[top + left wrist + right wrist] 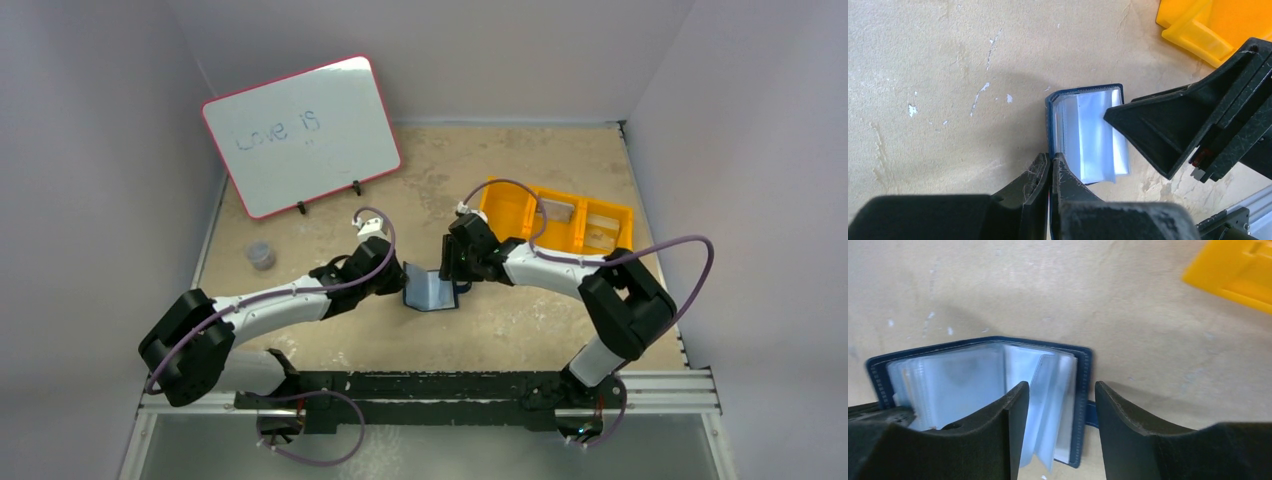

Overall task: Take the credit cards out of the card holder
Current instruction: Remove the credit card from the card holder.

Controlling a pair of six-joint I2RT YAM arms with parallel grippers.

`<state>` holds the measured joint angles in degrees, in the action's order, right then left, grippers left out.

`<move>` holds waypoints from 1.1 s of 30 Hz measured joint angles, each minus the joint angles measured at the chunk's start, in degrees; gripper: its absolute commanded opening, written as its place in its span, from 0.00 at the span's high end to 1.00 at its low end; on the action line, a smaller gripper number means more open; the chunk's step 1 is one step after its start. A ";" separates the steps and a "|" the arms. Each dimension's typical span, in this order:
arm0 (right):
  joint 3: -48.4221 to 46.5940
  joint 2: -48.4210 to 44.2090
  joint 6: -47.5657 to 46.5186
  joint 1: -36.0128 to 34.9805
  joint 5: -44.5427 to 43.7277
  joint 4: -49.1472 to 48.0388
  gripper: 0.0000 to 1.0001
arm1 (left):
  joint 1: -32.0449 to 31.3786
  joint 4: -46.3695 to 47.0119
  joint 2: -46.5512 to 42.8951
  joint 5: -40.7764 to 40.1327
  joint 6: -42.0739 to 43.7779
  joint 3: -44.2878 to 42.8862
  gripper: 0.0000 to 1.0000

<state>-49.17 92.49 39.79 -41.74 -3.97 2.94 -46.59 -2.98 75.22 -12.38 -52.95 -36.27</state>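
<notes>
One tight left claw (1050, 161) on card holder (1088, 140)

Navy card holder (430, 291), orange tray (503, 212), beige table (480, 160).

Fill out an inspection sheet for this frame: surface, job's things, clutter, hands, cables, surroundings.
Surface: beige table, scuffed with white chips.
Job's things: blue card holder open, clear pockets fanned out; cards not clearly seen.
Clutter: orange tray holding pale flat pieces, whiteboard, small grey cup.
Hands: left hand shut on the holder's cover edge; right hand open, straddling the other cover.
Cables: purple cables loop above the table, off the holder.
Surroundings: plain pale walls.
</notes>
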 measured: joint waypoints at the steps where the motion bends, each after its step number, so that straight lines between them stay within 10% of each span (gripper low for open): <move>1: -0.37 -0.07 -0.15 0.02 -1.36 1.33 0.46 | 0.00 -0.09 0.00 -0.09 0.00 0.00 1.00; 17: -2.95 -12.39 -2.14 0.61 -0.63 2.03 0.43 | 0.00 -0.46 0.00 -0.87 0.00 0.00 1.00; 33: -2.14 1.33 -1.75 0.11 15.56 -9.35 0.41 | 0.00 0.13 0.02 -0.85 -0.02 0.00 1.00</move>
<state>-51.31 93.82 38.04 -41.63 11.60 -6.42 -46.59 -2.85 75.24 -13.23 -52.97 -36.27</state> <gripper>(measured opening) 0.582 0.020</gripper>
